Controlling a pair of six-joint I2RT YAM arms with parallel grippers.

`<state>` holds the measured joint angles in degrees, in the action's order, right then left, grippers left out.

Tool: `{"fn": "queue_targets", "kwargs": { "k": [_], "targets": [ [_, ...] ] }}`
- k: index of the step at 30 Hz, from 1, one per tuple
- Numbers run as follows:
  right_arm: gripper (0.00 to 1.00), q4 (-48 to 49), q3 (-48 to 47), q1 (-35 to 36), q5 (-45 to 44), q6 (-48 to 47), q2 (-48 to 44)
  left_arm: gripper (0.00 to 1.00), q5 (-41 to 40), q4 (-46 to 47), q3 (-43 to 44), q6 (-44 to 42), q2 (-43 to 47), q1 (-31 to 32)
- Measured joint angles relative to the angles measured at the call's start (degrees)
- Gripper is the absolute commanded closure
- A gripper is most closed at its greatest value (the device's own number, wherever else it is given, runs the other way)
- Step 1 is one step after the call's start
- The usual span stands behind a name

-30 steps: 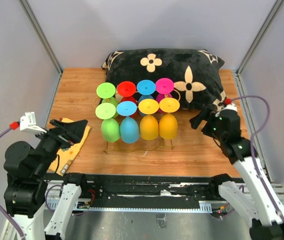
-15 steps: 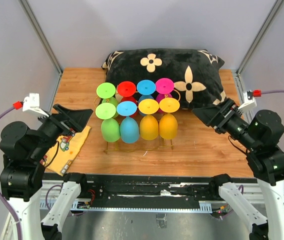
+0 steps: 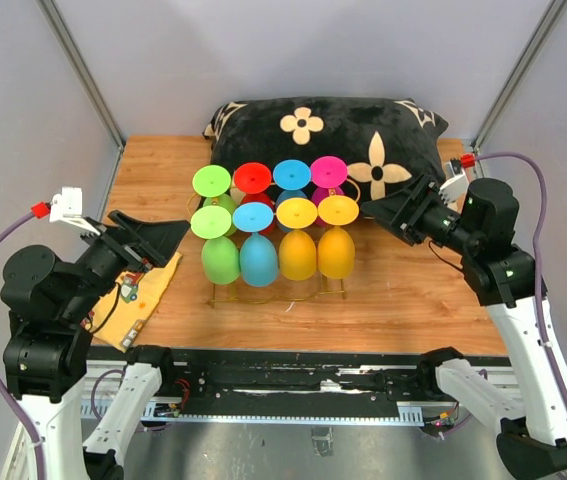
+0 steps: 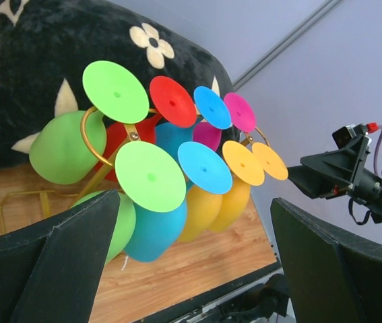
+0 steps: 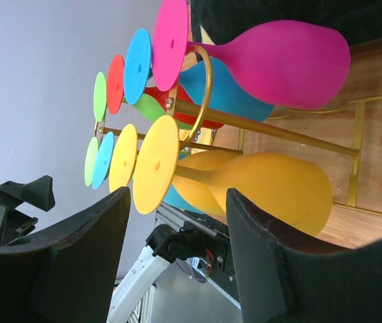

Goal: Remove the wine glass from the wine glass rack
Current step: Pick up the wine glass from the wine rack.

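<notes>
Top view, near edge first. Yellow cloth [image 3: 158, 285] lies on the wooden table [image 3: 403, 295] at 8 o'clock from the rack, with a small item on it whose print is too small to read.

Left gripper [image 3: 168, 238] hovers above that cloth and points toward 3 o'clock. Its fingers are spread wide and nothing is between them. It is well apart from the glasses.

Wine glass rack [image 3: 231, 292] stands at table centre. It is gold wire with its base rails on the wood. Eight wine glasses hang on it upside down, feet up, in two rows of four.
- Near row, left to right: green [image 3: 220, 260], blue [image 3: 259, 260], orange [image 3: 298, 255], yellow [image 3: 336, 252].
- Far row: green [image 3: 212, 181], red [image 3: 253, 178], blue [image 3: 292, 174], magenta [image 3: 329, 171].

Right gripper [image 3: 375, 210] is at 3 o'clock from the rack and aimed toward 9 o'clock. Its tips are just beside the yellow glass's foot with a gap showing. The fingers are apart and pinch nothing.

Black pillow [image 3: 393, 130] with cream flower motifs lies at 12 o'clock, behind the rack.
</notes>
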<state>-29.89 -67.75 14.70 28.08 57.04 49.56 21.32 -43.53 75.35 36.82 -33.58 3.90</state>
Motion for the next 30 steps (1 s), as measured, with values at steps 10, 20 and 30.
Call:
{"fn": "queue_targets", "kwargs": {
  "k": [10, 20, 30],
  "targets": [
    [0.53, 4.2, 0.4, 0.0, 2.3, 1.7, 1.7, 0.0, 2.4, 3.0, -0.9, 1.2, -0.2, 0.0],
    [0.69, 5.0, 0.9, 0.0, 6.3, 1.0, 5.9, 0.05, 4.9, 4.5, -2.3, 2.1, -0.9, 0.0],
    [0.84, 7.6, 2.5, 0.0, 8.0, 2.4, 5.4, 0.11, 12.2, 6.2, -2.3, 1.8, -2.7, 0.0]
  ]
}}
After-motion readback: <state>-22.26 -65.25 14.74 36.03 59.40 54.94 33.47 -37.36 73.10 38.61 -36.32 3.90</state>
